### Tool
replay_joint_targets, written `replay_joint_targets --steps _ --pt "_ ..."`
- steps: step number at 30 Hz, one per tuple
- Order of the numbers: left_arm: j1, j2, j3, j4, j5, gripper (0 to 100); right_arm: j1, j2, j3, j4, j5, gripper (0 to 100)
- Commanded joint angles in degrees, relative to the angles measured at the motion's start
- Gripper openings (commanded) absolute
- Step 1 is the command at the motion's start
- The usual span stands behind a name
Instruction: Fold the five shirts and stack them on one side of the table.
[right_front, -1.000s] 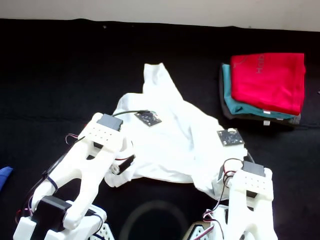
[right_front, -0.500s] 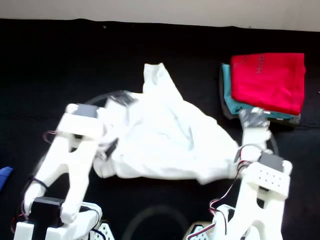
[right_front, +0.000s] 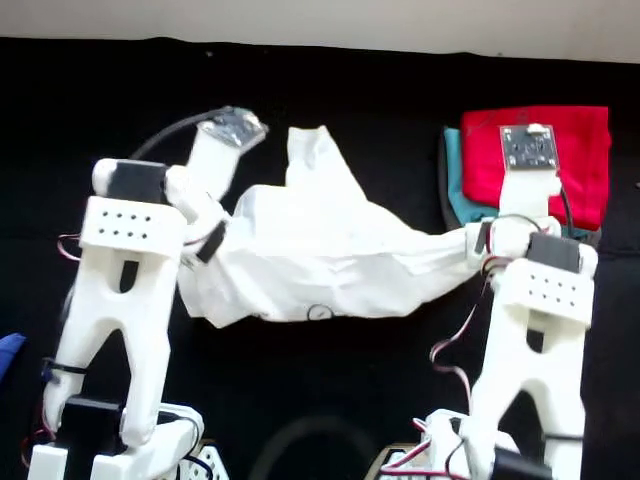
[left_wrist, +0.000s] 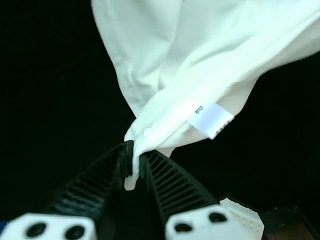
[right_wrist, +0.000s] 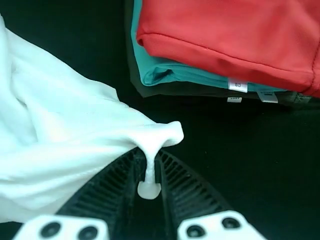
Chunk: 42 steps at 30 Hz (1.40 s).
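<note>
Fabric of the white shirt (right_front: 320, 265) is stretched between the two arms, over the middle of the black counter (right_front: 100, 130). The left pincer (left_wrist: 134, 162) is clamped on one bunched corner at the left side, close to a small label (left_wrist: 212, 119). The right pincer (right_wrist: 148, 172) is clamped on the opposite corner at the right side. At the far right lies a stack of folded shirts: the red shirt (right_front: 545, 160) on top, the teal shirt (right_wrist: 170, 75) under it, the dark shirt (right_front: 446, 210) lowest.

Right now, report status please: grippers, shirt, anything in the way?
Left gripper shut on white shirt. Right gripper shut on same shirt. Stretched between them. Folded stack beside right gripper.
</note>
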Motion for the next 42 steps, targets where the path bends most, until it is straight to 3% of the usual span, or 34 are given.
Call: replay_joint_targets --steps 1,5,8,11,15,17,19,24,26,32,39,42 --pt "4.2 -1.6 8.7 -3.0 0.1 1 2.9 1.4 -2.9 -0.2 -0.4 0.5" --pt "7.2 -1.9 18.2 -6.5 0.1 4 3.7 1.4 -1.6 1.5 1.3 0.5" --pt "7.6 -2.1 18.5 -4.7 0.1 15 3.6 1.4 -0.2 2.2 1.9 0.5" --pt "7.0 -2.1 12.3 1.2 0.1 24 3.6 1.4 0.3 2.2 1.9 0.5" --pt "4.9 -2.1 0.0 11.0 0.1 21 3.6 1.4 0.3 2.2 1.9 0.5" --pt "2.8 -1.8 -2.8 11.9 1.3 21 3.6 1.4 0.3 2.2 1.9 0.5" --pt "0.6 -0.8 -1.3 9.2 3.6 21 3.6 1.4 0.0 2.2 1.9 0.5" --pt "0.7 5.4 14.0 -10.1 6.2 21 3.5 1.4 -0.2 2.0 1.9 0.5" --pt "3.0 7.2 17.9 -13.5 6.1 21 3.5 1.4 -0.2 1.9 1.9 0.5" --pt "14.0 7.4 21.6 -12.8 6.0 21 3.5 1.8 -0.3 1.8 2.0 0.5" --pt "32.9 7.3 20.4 -4.0 6.1 21 3.5 1.8 -0.3 1.7 2.0 0.5" --pt "37.1 7.3 19.6 -2.3 6.1 21 3.5 1.6 -0.3 1.7 2.0 0.5"
